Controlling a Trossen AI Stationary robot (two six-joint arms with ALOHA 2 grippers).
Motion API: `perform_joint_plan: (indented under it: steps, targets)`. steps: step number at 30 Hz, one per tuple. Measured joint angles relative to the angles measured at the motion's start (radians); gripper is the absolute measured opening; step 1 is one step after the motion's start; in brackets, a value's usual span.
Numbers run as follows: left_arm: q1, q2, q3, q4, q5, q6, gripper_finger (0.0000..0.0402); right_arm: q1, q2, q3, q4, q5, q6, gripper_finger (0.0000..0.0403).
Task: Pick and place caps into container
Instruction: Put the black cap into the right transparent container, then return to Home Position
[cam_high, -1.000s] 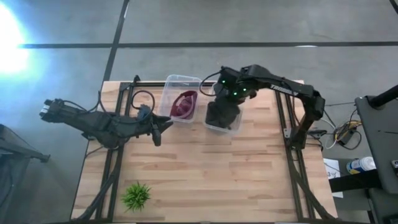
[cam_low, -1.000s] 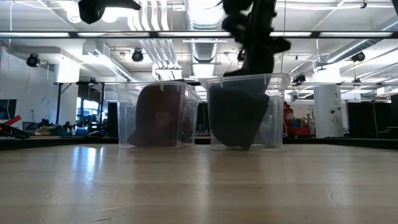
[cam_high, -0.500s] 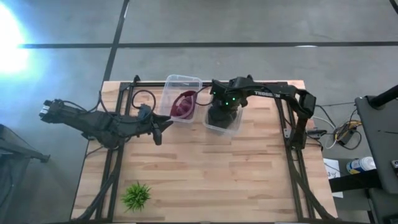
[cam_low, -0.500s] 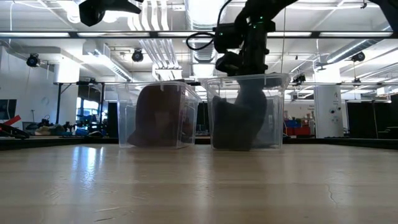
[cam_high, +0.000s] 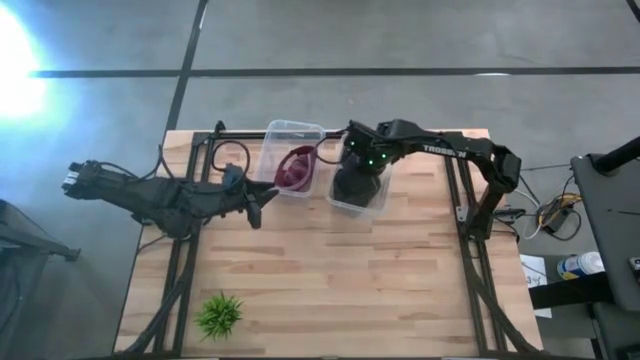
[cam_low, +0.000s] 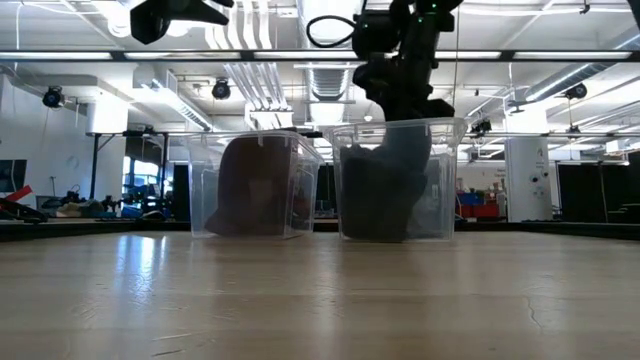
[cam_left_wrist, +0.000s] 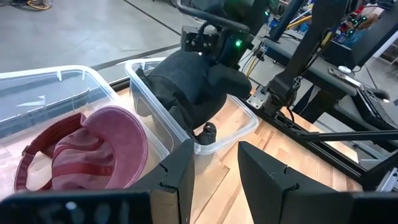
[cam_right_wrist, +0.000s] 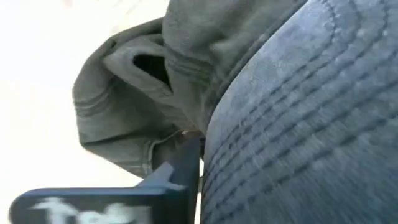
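Observation:
Two clear containers stand side by side at the table's far edge. The left container (cam_high: 292, 127) holds the maroon cap (cam_high: 296, 168) (cam_left_wrist: 93, 149), which rests on its floor. The right container (cam_high: 377, 205) (cam_low: 446, 180) is filled with dark grey cap fabric (cam_left_wrist: 186, 84) (cam_low: 385, 185); I cannot tell one dark cap from another there. My right gripper (cam_high: 358, 163) (cam_low: 400, 95) stands over this container, opening to let go of a dark grey cap still between its fingers. My left gripper (cam_high: 262, 203) (cam_left_wrist: 214, 177) hangs open just left of the containers, touching nothing. My right gripper comes from above, pointing down into the right container. One finger (cam_right_wrist: 186, 158) lies against the dark cap's stitched brim (cam_right_wrist: 273, 124); the brim hides the other finger. The cap's crown (cam_right_wrist: 124, 106) is bunched below the fingers and sits inside the container.
A small green spiky plant (cam_high: 219, 314) stands near the table's near left corner. The wide wooden tabletop (cam_high: 330, 270) lies between it and the containers. Dark frame rails run along the table's left and right sides.
My right gripper has gone down toward the right container and turned at the wrist, then come up slightly. The dark cap, which hung long from it with its lower end in the container, has sunk and bunched up inside.

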Motion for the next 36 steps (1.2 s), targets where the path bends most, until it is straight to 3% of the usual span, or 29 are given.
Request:
perform_joint_plan:
  steps: [8, 13, 22, 28, 31, 36]
  targets:
    - [0.011, 0.0, 0.002, 0.002, 0.004, 0.0, 0.0116, 0.011, -0.017, -0.01, 0.019, 0.036, -0.005, 0.0185]
    - [0.021, 0.0, 0.002, 0.006, 0.02, -0.005, 0.0116, 0.024, -0.11, 0.022, 0.025, 0.036, -0.07, 0.022]
    - [0.07, -0.002, 0.002, 0.021, 0.097, -0.006, 0.0116, 0.027, -0.226, 0.012, 0.028, 0.08, -0.098, 0.0241]
    - [0.084, -0.004, 0.017, 0.025, 0.121, 0.014, 0.0116, 0.101, -0.323, 0.009, 0.189, 0.09, -0.328, 0.024]
    - [0.094, -0.006, 0.021, 0.025, 0.126, 0.039, 0.0116, 0.139, -0.37, 0.005, 0.251, 0.188, -0.422, 0.0238]
    - [0.143, -0.007, 0.018, 0.006, 0.237, 0.046, 0.0116, 0.159, -0.43, 0.014, 0.274, 0.24, -0.323, 0.024]
